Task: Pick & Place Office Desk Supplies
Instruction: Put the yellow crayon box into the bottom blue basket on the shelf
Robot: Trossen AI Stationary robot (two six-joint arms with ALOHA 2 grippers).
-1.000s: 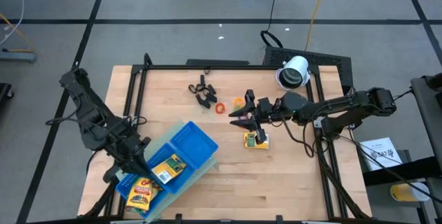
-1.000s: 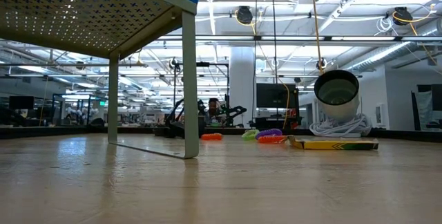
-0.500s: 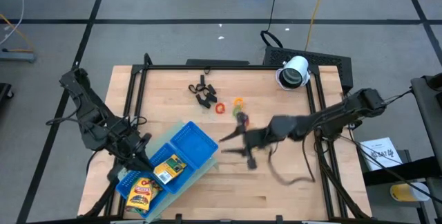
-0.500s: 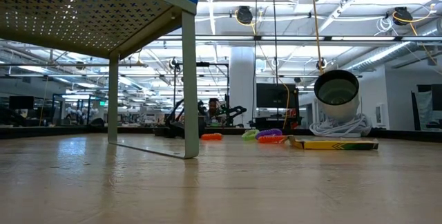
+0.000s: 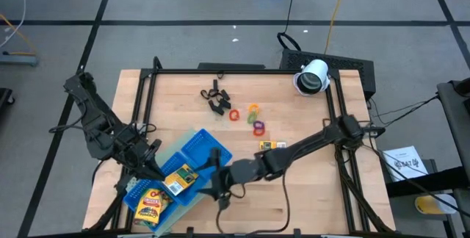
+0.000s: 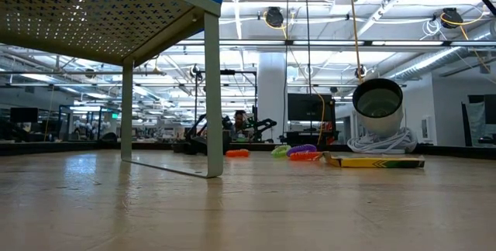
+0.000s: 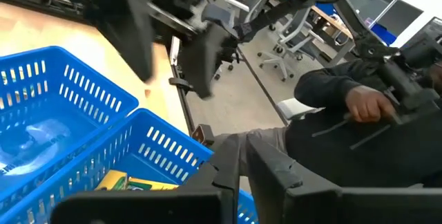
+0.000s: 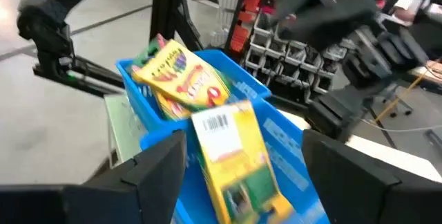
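The blue tray rests on a stand at the table's near left, with my left gripper shut beside it. In the low view the stand's perforated underside shows from below. Two yellow packs lie in the tray. My right gripper hovers wide open at the tray's right end. Its fingers stand on either side of the barcode pack without touching it. A third yellow pack lies flat on the table. Coloured rings and black clips lie farther back. My left gripper has nothing between its two fingers, at the rim on the tray's left long side. The fingers come nearly level from the table's left. The tray is held up by the stand, its underside raised above the table.
A white cylindrical device lies at the far right corner, its open end showing in the low view. A black frame borders the table. A seated person shows beyond the table in the left wrist view.
My right gripper has swept from the yellow pack on the table's right half toward the near left edge, ending at the tray's right end. Its fingers have spread wider on the way. The pack on the table has stayed where it lay, and the tray has kept its place.
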